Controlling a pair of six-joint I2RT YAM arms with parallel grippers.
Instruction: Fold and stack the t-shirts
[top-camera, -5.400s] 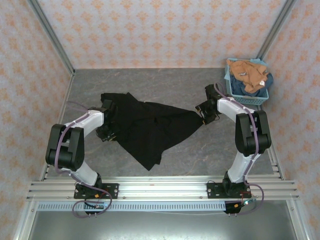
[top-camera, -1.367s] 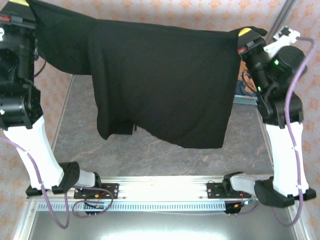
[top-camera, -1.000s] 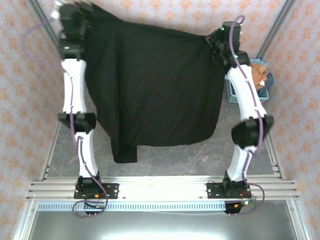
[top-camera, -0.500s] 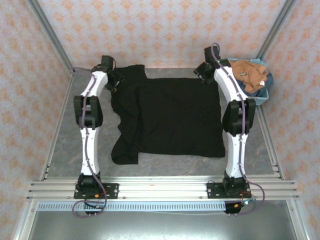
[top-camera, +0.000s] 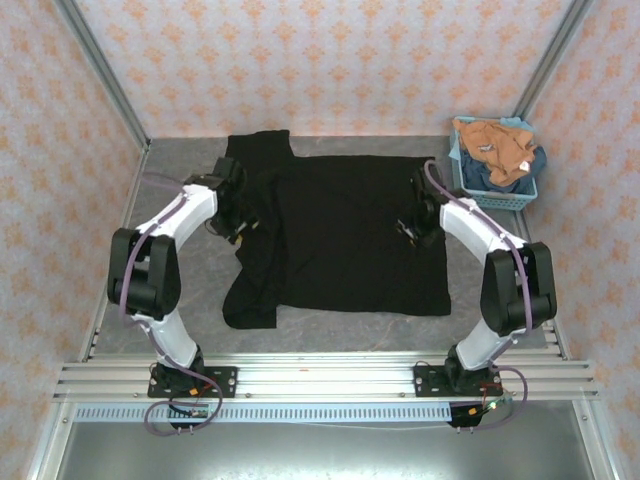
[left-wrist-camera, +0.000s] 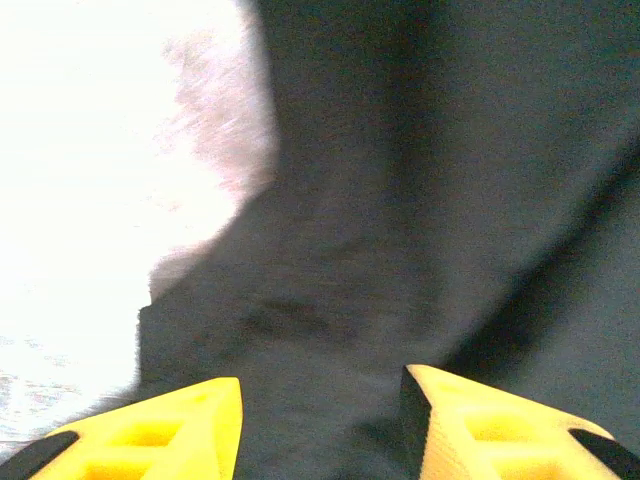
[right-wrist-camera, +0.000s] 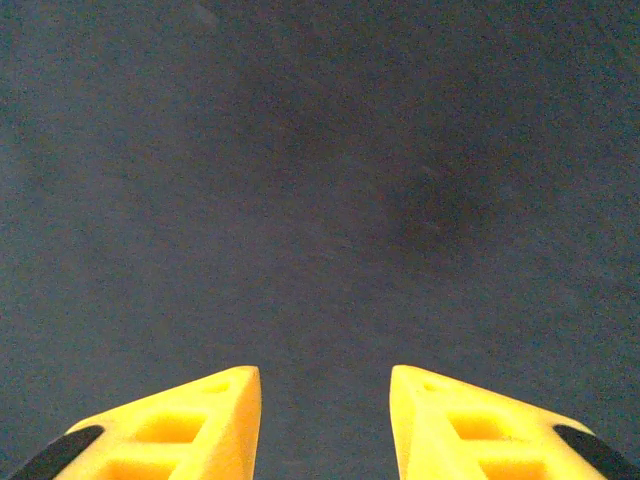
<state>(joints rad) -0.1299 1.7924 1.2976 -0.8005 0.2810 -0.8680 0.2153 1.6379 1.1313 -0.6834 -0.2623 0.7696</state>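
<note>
Cloth bunched along one side is the main hazard. The black t-shirt (top-camera: 350, 235) lies spread on the table (top-camera: 340, 325), its body flat but its left edge and sleeves rumpled beneath the left gripper (left-wrist-camera: 320, 400). The right gripper (right-wrist-camera: 325, 390) hangs over smooth fabric. Both claws stand parted, holding nothing. A fold made over those wrinkles would likely set crooked, and a shallow pinch could slip. The orange-tan tee (top-camera: 495, 145) and dark blue tee (top-camera: 525, 165) sit in the basket (top-camera: 497, 199).

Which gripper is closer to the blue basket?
Right. The right gripper is over the black t-shirt, at its right edge near the basket; the left gripper is across the shirt at its left edge.
</note>
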